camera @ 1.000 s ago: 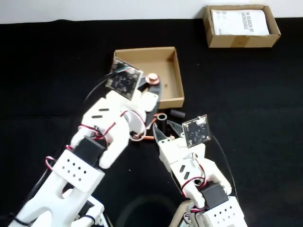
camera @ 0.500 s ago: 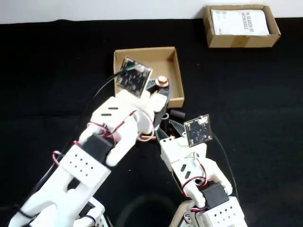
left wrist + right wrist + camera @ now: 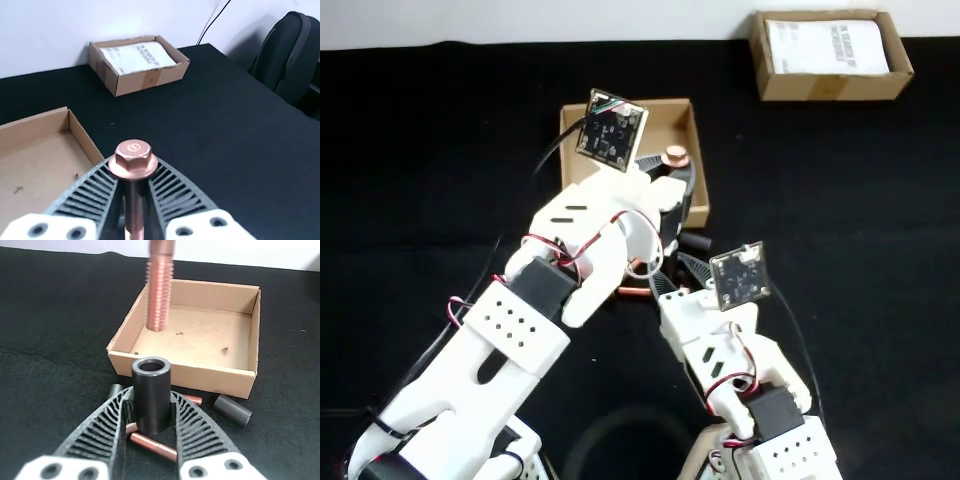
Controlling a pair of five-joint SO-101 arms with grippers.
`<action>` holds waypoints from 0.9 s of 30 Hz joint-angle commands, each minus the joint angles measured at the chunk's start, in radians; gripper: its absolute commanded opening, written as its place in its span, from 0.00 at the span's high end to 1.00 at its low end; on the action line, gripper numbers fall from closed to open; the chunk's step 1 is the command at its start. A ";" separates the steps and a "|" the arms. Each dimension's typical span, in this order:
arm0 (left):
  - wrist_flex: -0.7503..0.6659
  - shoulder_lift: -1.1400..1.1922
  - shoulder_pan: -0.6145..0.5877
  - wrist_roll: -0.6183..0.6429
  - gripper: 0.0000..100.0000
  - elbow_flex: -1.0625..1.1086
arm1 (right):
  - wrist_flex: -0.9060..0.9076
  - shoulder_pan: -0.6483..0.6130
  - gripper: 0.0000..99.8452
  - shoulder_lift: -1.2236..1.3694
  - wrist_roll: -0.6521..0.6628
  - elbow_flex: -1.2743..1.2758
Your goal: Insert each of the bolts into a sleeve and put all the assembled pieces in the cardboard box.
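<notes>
- Step in hand, by my judgement: mating one bolt with one sleeve, mid-air, ahead of boxing.
- The left pincer [image 3: 134,171] is closed narrowly on the shank of a copper bolt [image 3: 132,159], which stands upright with its hex head up.
- The right pincer [image 3: 151,412] is partly closed around a black sleeve [image 3: 151,382], holding it upright with the bore facing up.
- The bolt's threaded tip hangs higher than the sleeve, almost straight above it. The two parts are apart and not yet in line.
- In the high view, the bolt head [image 3: 674,157] lies at 12 o'clock from the right pincer, seen against the box's 3 o'clock side.
- Recommended: bring the bolt toward 6 o'clock until the tip sits squarely over the bore, keeping it plumb. Then lower slowly while the sleeve is held rigid. A tilted entry would likely snag the threads on the rim.
- Still on the tabletop by the box: two loose sleeves [image 3: 233,410] and some loose bolts [image 3: 152,446].
- Against the earlier frames, the left arm has swung the bolt toward 3 o'clock. The right arm and the sleeve are unchanged.
</notes>
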 commanded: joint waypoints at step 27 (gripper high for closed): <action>0.011 0.008 0.027 0.152 0.99 -0.051 | -0.016 0.041 0.99 -0.007 0.003 -0.018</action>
